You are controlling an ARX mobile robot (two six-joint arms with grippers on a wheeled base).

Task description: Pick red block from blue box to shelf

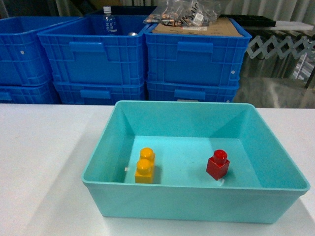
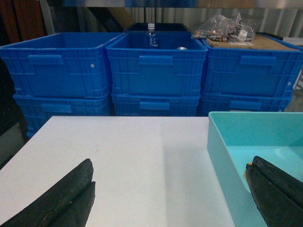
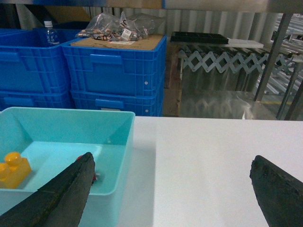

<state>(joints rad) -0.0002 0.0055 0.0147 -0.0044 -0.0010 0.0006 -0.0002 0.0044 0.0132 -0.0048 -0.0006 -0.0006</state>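
Note:
The red block (image 1: 218, 164) stands upright on the floor of the blue box (image 1: 197, 107), right of centre, stud up. Neither gripper appears in the head view. My left gripper (image 2: 173, 191) is open over the white table, just left of the blue box (image 2: 222, 142), its right finger (image 2: 279, 194) above the box's edge. My right gripper (image 3: 173, 187) is open over the table to the right of the blue box (image 3: 120, 142). Its left finger (image 3: 66, 194) hides all but a sliver of the red block (image 3: 94, 178). I cannot make out the shelf for certain.
A yellow-orange two-stud brick (image 1: 145, 165) lies in the box, left of the red block. Stacked dark blue crates (image 1: 192, 59) line the far side of the table (image 1: 39, 162). Metal posts and rails (image 3: 279, 52) and a folding conveyor (image 3: 222, 61) stand at the back right.

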